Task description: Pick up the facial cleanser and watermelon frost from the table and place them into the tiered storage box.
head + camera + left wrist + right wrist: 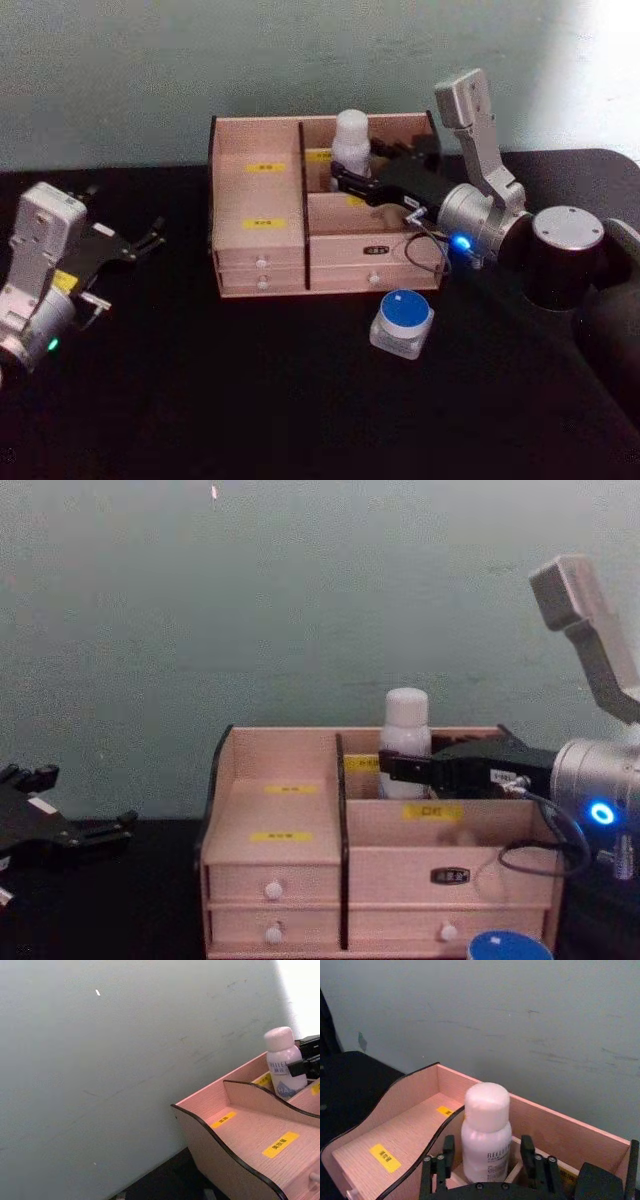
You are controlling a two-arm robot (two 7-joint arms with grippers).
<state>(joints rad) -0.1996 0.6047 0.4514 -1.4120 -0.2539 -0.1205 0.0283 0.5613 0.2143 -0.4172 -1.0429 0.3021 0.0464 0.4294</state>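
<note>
The facial cleanser (352, 138), a white bottle with a white cap, stands upright in the back middle compartment of the tiered storage box (258, 215). My right gripper (356, 172) reaches in from the right and is open, one finger on each side of the bottle (486, 1132) with a small gap to it. From the chest view the bottle (406, 720) rises above the box (280, 850) behind the gripper (404, 765). The watermelon frost (402, 322), a small jar with a blue lid, sits on the table in front of the box. My left gripper (150, 240) rests open at the far left.
The black table (250, 400) has free room in front of and left of the box. A pale green wall (300, 600) stands close behind it. The box's left compartments (250, 1135) hold nothing. A cable (418, 250) hangs from my right wrist over the drawers.
</note>
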